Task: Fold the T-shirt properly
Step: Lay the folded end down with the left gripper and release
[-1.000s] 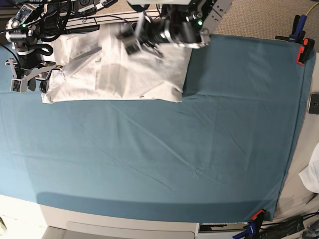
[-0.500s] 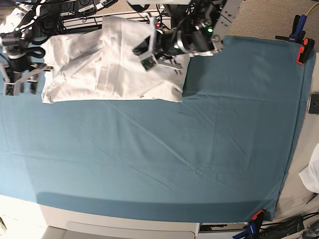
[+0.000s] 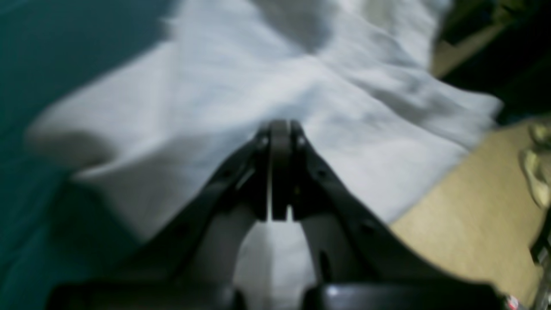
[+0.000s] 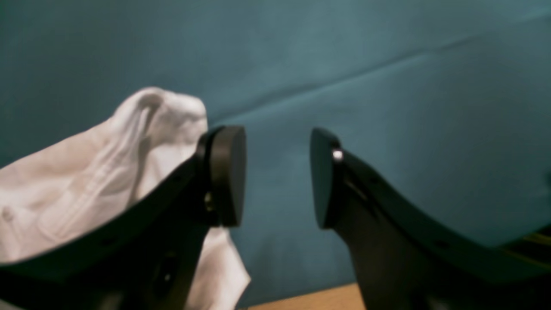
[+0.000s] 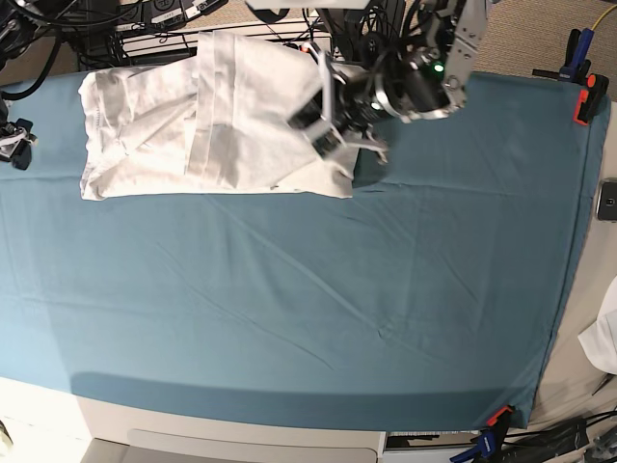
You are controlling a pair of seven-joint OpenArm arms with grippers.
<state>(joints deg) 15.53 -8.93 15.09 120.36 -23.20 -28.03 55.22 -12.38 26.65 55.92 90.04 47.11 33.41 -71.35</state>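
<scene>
The white T-shirt (image 5: 212, 116) lies folded into a rough rectangle at the back left of the teal sheet (image 5: 318, 289). My left gripper (image 5: 320, 121) hovers over the shirt's right edge. In the left wrist view the left gripper (image 3: 280, 129) is shut with nothing between its fingers, and the T-shirt (image 3: 241, 86) is below it. My right gripper (image 5: 12, 145) barely shows at the left edge of the base view, off the shirt. In the right wrist view the right gripper (image 4: 277, 172) stands open and holds nothing, a corner of the T-shirt (image 4: 86, 181) to its left.
Orange and blue clamps (image 5: 585, 92) pin the sheet at the back right, and another clamp (image 5: 496, 421) holds the front right corner. A phone (image 5: 607, 201) and a small white cloth (image 5: 604, 340) lie off the sheet's right edge. Cables (image 5: 145, 14) run behind the shirt.
My left arm has swung right from the shirt's middle to its right edge. My right arm has pulled away left, almost out of the base view. The shirt has stayed put.
</scene>
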